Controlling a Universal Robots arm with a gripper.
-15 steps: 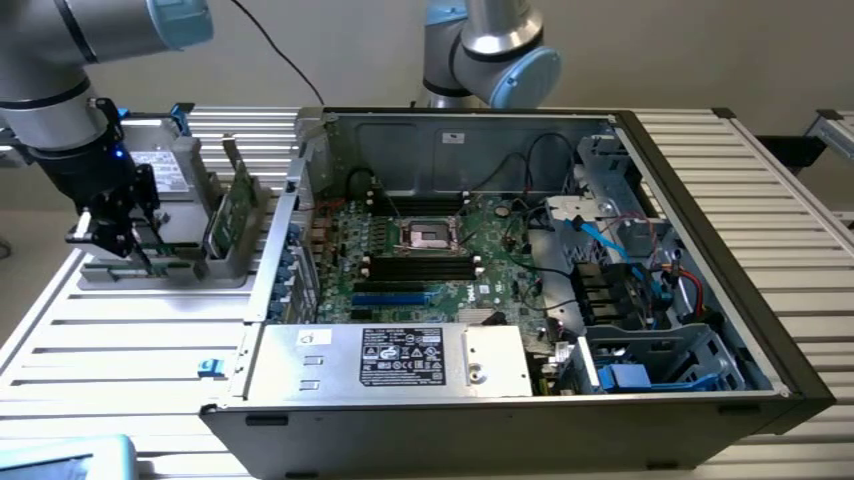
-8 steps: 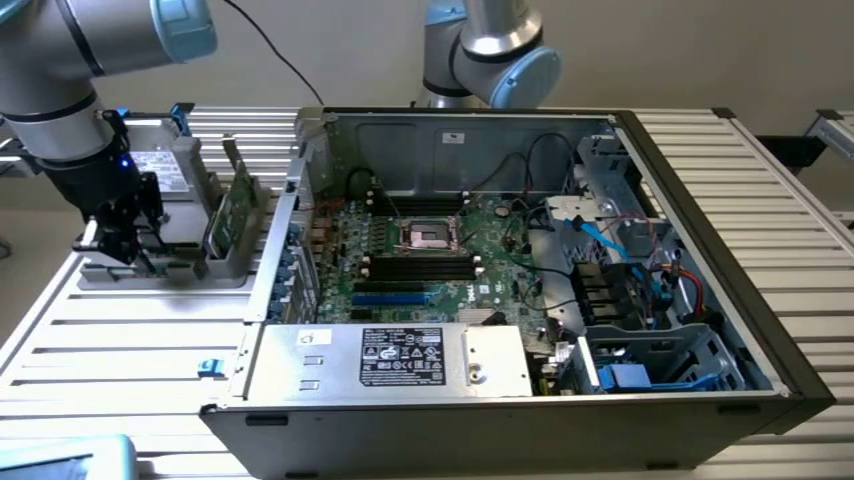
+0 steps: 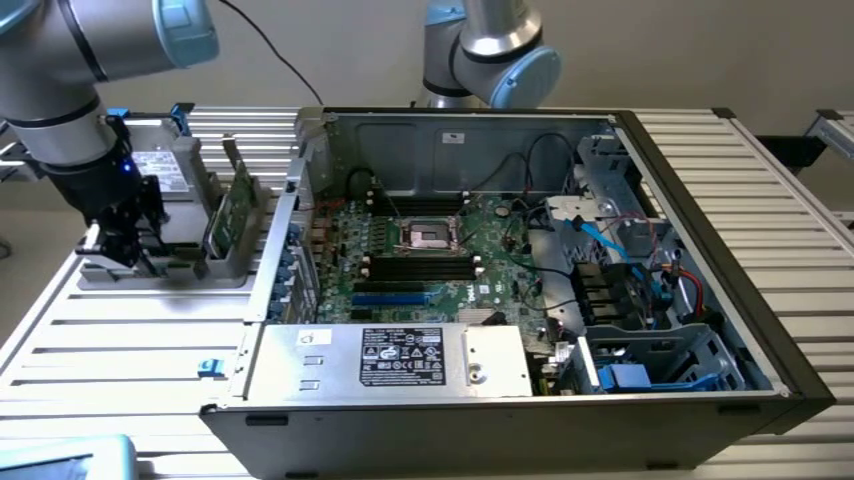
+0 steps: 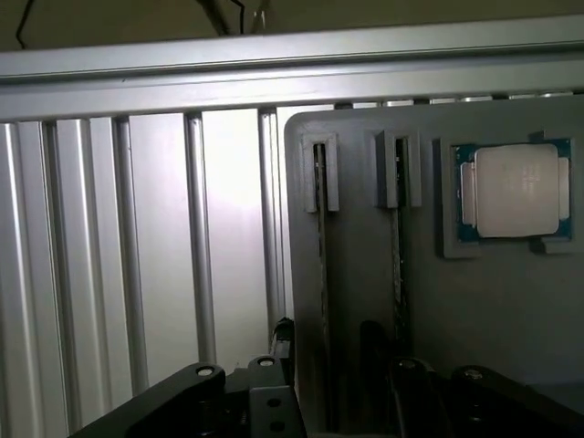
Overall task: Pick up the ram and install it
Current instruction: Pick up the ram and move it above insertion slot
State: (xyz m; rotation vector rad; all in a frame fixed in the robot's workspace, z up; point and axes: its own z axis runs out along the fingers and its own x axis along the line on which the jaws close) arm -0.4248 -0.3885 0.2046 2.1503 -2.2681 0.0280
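Green and thin, the ram [image 3: 244, 205] stands on edge in a slot of the grey holder [image 3: 200, 272], on the exterior view's left, just beside the open computer case [image 3: 727, 300]. From the wrist view we make out a second stick [image 4: 399, 237] in the neighbouring slot, and a square silver processor chip [image 4: 516, 190] seated in its own pocket of the same holder. The gripper [image 3: 134, 255] hangs low over the holder's left part, left of the ram and apart from it, its jaws part open and grasping nothing. The holder rests on a slatted aluminium table [image 3: 120, 350]. Inside the case we see the motherboard [image 3: 501, 255], with its black slots [image 3: 420, 266] near the middle.
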